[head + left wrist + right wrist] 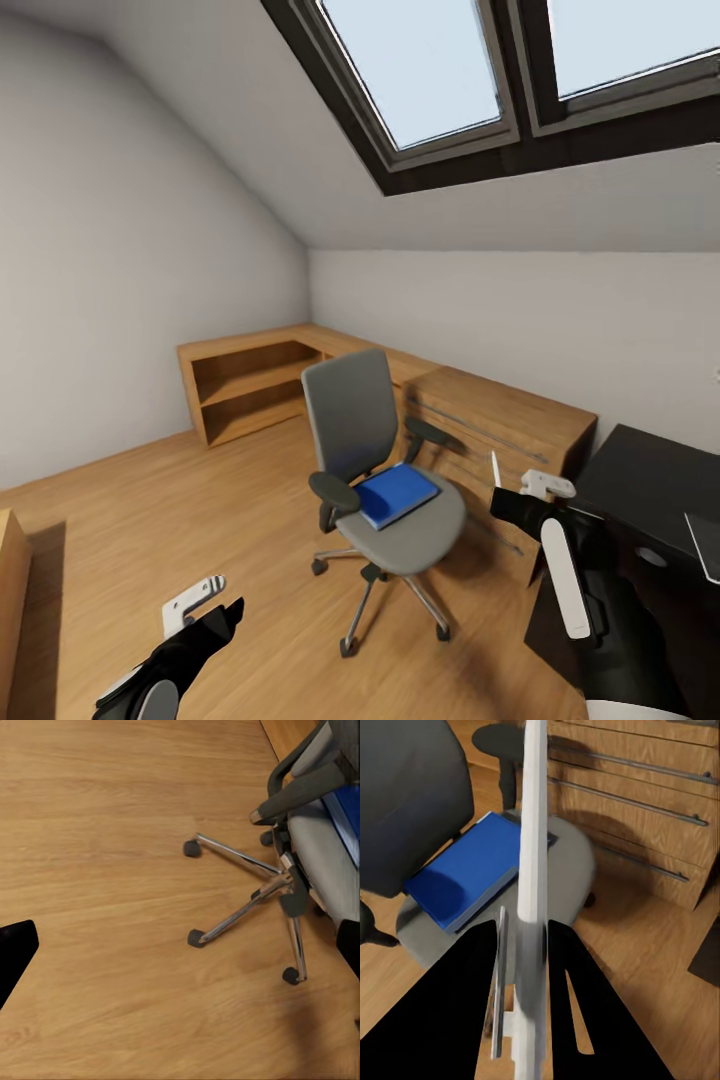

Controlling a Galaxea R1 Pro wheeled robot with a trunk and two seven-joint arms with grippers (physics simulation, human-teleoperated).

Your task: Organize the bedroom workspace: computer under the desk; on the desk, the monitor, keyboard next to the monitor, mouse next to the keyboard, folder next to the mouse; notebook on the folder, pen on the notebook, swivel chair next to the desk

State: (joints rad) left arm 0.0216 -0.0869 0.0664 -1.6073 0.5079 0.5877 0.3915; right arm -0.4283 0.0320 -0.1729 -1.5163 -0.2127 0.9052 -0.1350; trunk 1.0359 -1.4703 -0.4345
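Observation:
The swivel chair, grey with a chrome star base, stands mid-floor with the bright-blue folder lying flat on its seat. My right gripper hovers just right of the seat and is shut on a thin white rod with a clip, by its look the pen. In the right wrist view the folder lies beyond the pen. Low at the left, away from the chair, my left gripper is open above the floor, its black fingers far apart. The desk's black top shows at the right edge.
A grey flat thing lies on the desk at the picture's edge. Low light-wood shelving and a wooden drawer cabinet line the far wall behind the chair. Open wood floor spreads to the left. A sloped ceiling with a skylight hangs overhead.

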